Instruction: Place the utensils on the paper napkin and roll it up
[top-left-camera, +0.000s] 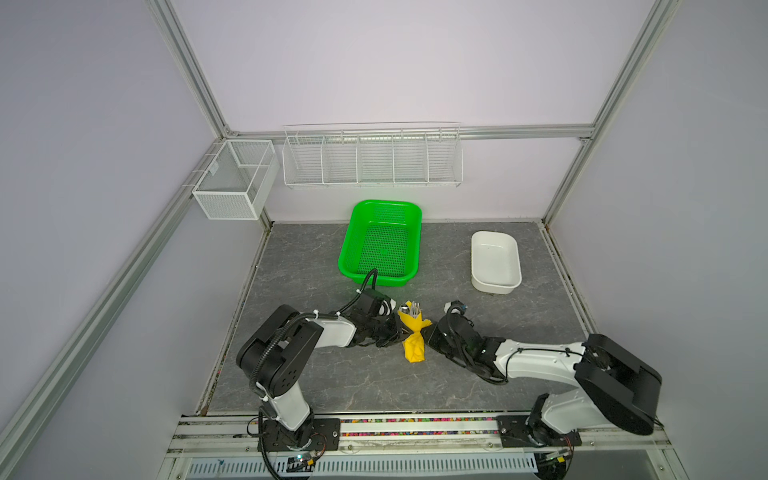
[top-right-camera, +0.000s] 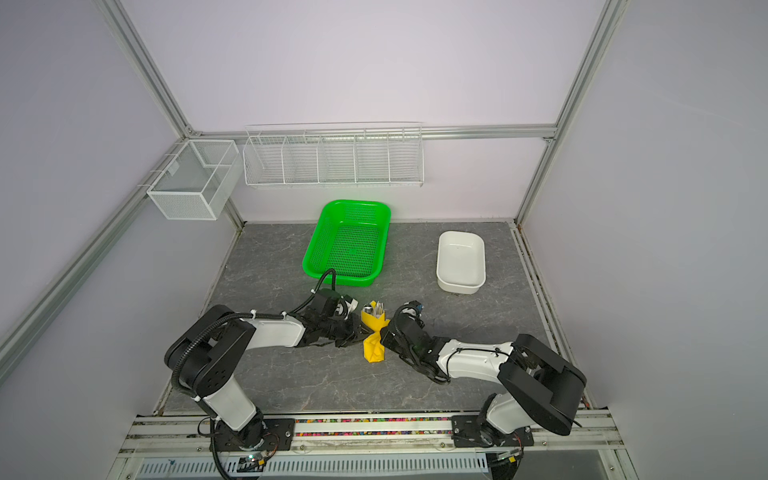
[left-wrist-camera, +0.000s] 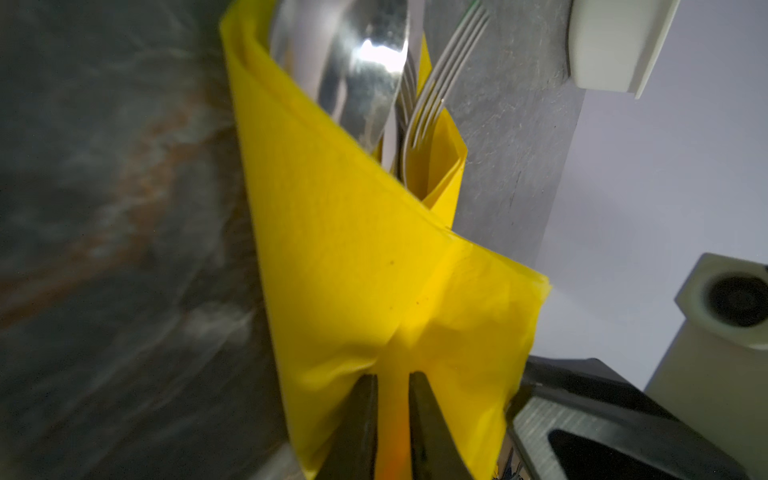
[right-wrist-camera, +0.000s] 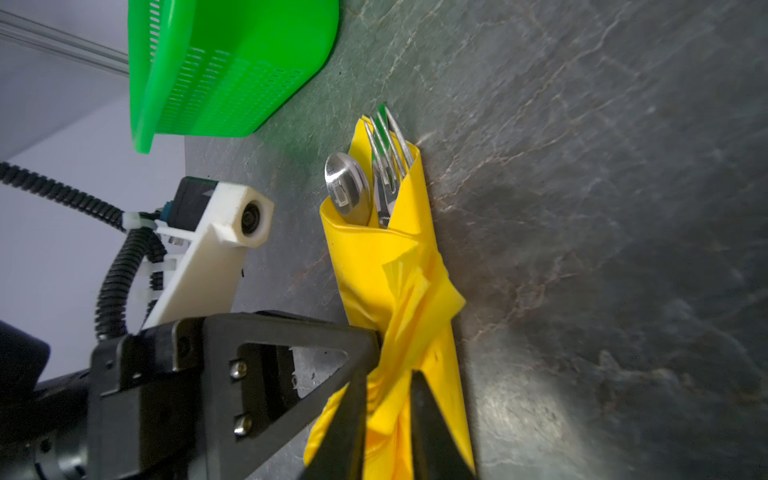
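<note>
On the gray table (top-left-camera: 353, 386), the left gripper (left-wrist-camera: 393, 380) pinches a fold of the rolled yellow paper napkin (top-left-camera: 413, 349). The utensils (right-wrist-camera: 347, 187) poke out of its far end, toward the green basket (top-left-camera: 345, 245). The right gripper (right-wrist-camera: 388, 386) has its jaws a little apart around the napkin; I cannot tell if they squeeze.

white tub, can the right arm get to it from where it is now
Probably yes: only bare tabletop lies between the right gripper and the tub, on that arm's own side. The gripper would first have to leave the napkin.
</note>
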